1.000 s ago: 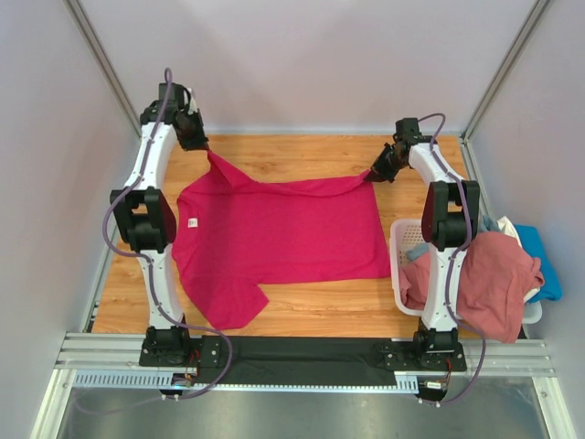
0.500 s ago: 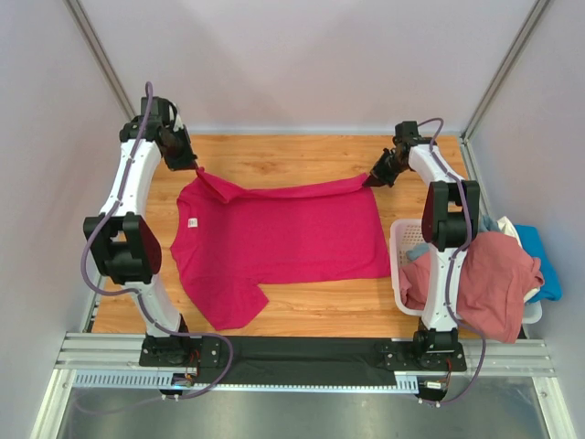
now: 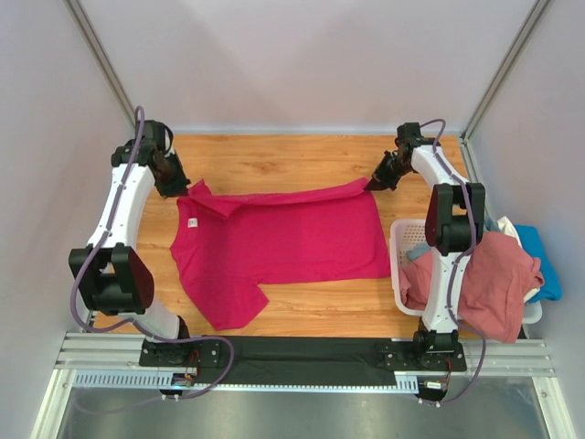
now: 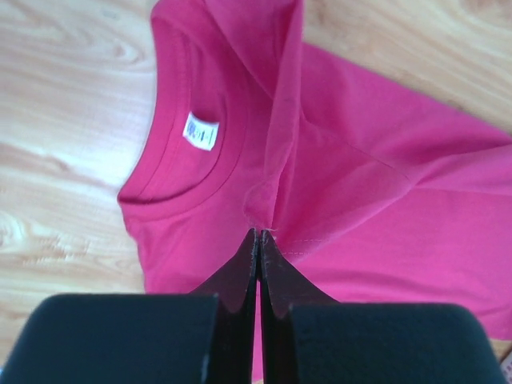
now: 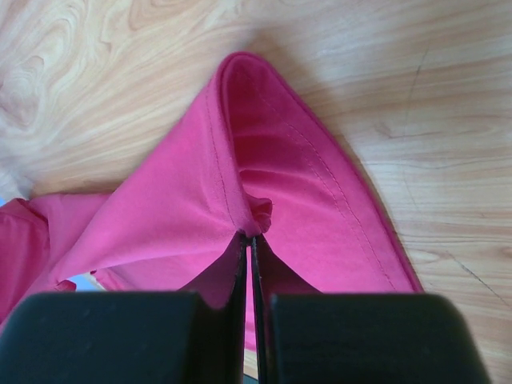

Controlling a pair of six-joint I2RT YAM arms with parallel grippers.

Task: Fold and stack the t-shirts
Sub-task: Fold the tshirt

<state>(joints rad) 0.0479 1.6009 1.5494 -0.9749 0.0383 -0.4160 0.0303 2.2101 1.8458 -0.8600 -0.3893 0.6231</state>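
1. The magenta-red t-shirt (image 3: 292, 238) is lying spread on the wooden table (image 3: 274, 155); its far edge is being held up at both ends.
2. The left gripper (image 3: 180, 187) is pinching the far-left corner; the right gripper (image 3: 371, 183) is pinching the far-right one.
3. A dusty pink shirt (image 3: 494, 279) is draping over the white basket (image 3: 399, 240).

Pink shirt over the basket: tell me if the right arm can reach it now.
Probably not yet: the right gripper is shut on a far corner of the magenta shirt. Nothing lies on the pink shirt; after letting go it likely could.
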